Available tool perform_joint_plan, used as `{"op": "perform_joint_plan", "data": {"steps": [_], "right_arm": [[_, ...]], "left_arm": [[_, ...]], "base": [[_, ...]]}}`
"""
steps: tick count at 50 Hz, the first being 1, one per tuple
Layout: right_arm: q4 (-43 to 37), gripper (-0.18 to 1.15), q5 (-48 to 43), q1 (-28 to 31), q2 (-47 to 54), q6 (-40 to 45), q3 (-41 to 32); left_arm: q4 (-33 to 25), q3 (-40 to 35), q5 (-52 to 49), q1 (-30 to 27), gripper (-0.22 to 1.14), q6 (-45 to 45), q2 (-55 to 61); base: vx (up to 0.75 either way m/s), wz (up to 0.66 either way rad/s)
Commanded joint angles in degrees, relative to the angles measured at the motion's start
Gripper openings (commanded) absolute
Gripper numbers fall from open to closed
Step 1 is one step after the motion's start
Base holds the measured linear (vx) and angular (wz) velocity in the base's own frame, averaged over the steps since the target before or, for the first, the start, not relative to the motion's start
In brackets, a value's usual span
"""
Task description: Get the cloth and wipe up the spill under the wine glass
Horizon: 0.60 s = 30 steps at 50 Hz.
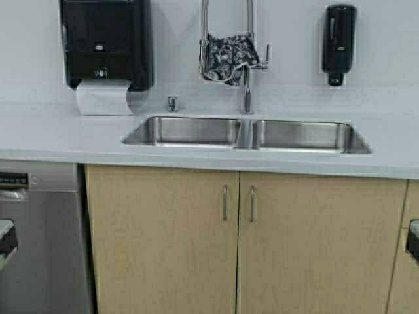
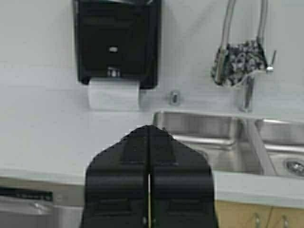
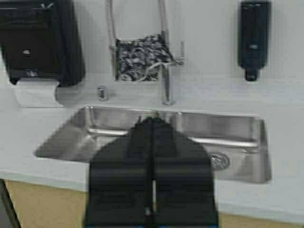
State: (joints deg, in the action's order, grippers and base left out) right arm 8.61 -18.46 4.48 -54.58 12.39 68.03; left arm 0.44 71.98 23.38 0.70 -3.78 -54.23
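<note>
The cloth (image 1: 228, 57) hangs draped over the faucet (image 1: 246, 85) at the far edge of the tabletop (image 1: 59, 134), behind the middle of the double sink (image 1: 245, 134), its folds falling downward and the long axis runs roughly horizontal. From where I sit both arms are drawn back over the near edge, well apart from it. In the wrist views the left tool (image 2: 148, 142) has its jaws pressed together, holding nothing; the right tool (image 3: 152, 137) is likewise closed and empty. The cloth lies ahead and slightly left of the right tool, and well off to the right of the left tool, so I judge the right arm the nearer, with the sink basin to reach across. The wine glass is not visible in any view, nor any spill. The paper towel dispenser (image 1: 106, 42) is on the wall toward the far left, a soap dispenser (image 1: 339, 40) toward the far right. Cabinet doors (image 1: 222, 235) fill the front below. The faucet's hose loop may snag the cloth on pulling.
</note>
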Motion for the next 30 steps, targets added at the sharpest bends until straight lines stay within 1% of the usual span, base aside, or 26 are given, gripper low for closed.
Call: {"op": "perform_joint_plan", "data": {"steps": [1, 14, 24, 30], "right_arm": [[0.09, 0.05, 0.26, -0.09, 0.18, 0.09, -1.85], [0.44, 0.05, 0.62, -0.09, 0.18, 0.09, -2.02], [0.53, 0.05, 0.88, 0.44, 0.18, 0.00, -2.20], [1.23, 0.05, 3.43, 0.88, 0.18, -0.18, -2.99]], "left_arm": [[0.09, -1.58, 0.70, -0.09, 0.02, 0.00, 1.67], [0.18, -1.85, 1.49, 0.00, 0.02, 0.00, 1.67], [0.09, -0.53, 1.49, 0.00, 0.02, -1.23, 0.44], [0.18, -0.18, 0.35, 0.00, 0.02, -2.99, -0.97]], "base": [[0.34, 0.07], [0.32, 0.05], [0.31, 0.08], [0.31, 0.05]]}}
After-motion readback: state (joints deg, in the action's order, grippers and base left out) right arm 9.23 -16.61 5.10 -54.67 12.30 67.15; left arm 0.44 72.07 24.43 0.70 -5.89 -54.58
